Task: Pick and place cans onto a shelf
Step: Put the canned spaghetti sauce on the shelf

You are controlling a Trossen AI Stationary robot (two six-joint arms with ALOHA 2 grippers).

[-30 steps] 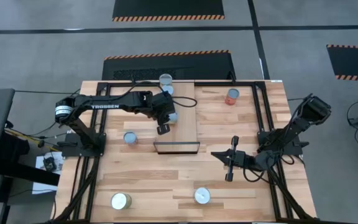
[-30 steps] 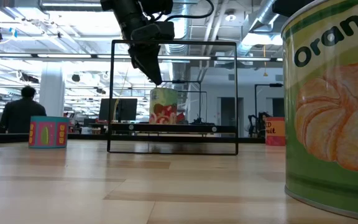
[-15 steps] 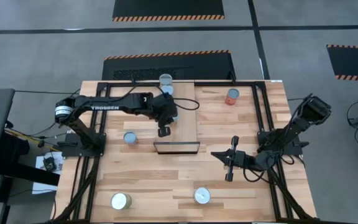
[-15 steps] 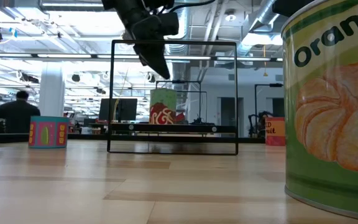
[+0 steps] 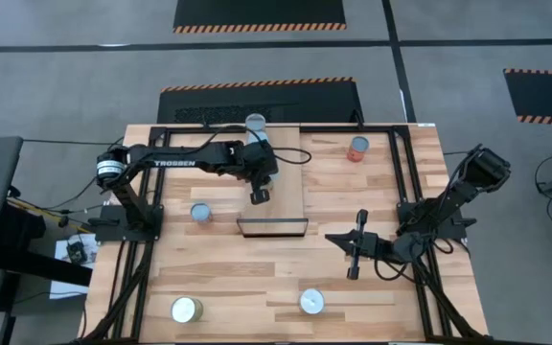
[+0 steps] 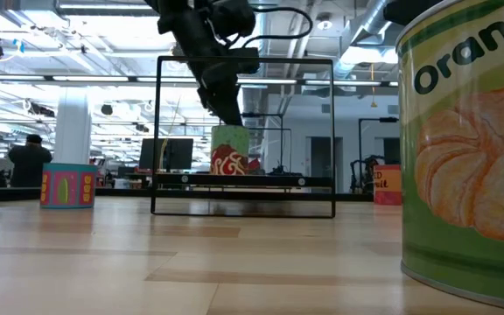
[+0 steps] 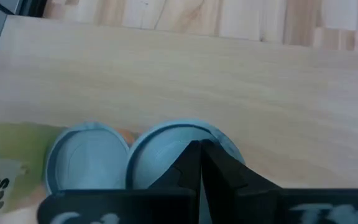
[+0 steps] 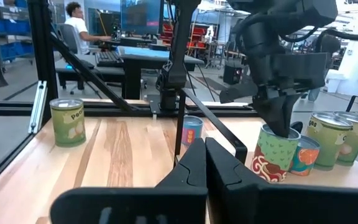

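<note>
Broadly, the pale butcher-block wooden surface [image 5: 372,192] carries everything, w/ black frame rails [image 5: 398,172] along both sides.

The narrow light-wood shelf w/ dark front edge [image 5: 286,182] lies mid-surface, running back to the rear rail.

The left arm reaches across the shelf. The right arm waits folded at the right side, its right gripper [image 5: 331,236] clear of the shelf, jaws pressed together and empty.

Change over the last sec: the left gripper [image 6: 233,114] has slid sideways. In the low view it shifted slightly right, still just above the top of the red-and-green labelled tin [image 6: 229,149]. The left wrist view shows the jaws narrow, tips meeting, holding nothing, above two silver-blue round lids [image 7: 89,163].

Likely meaning: that tin is already set down on the shelf. The arm is either clearing off or repositioning, not carrying.

Tins on the shelf: that group under the arm, plus a silver-topped tin [image 5: 255,123] at the back end.

On the surface, not yet shelved:
- blue tin [image 5: 200,213], left of the shelf, nearest
- red-orange tin [image 5: 357,149], right of the shelf, by the rail
- yellow-green tin [image 5: 186,310] and white-topped tin [image 5: 311,302], near the front edge

Room: the shelf's front half is bare. There's open surface either side, but the rails hem in approach.
</note>
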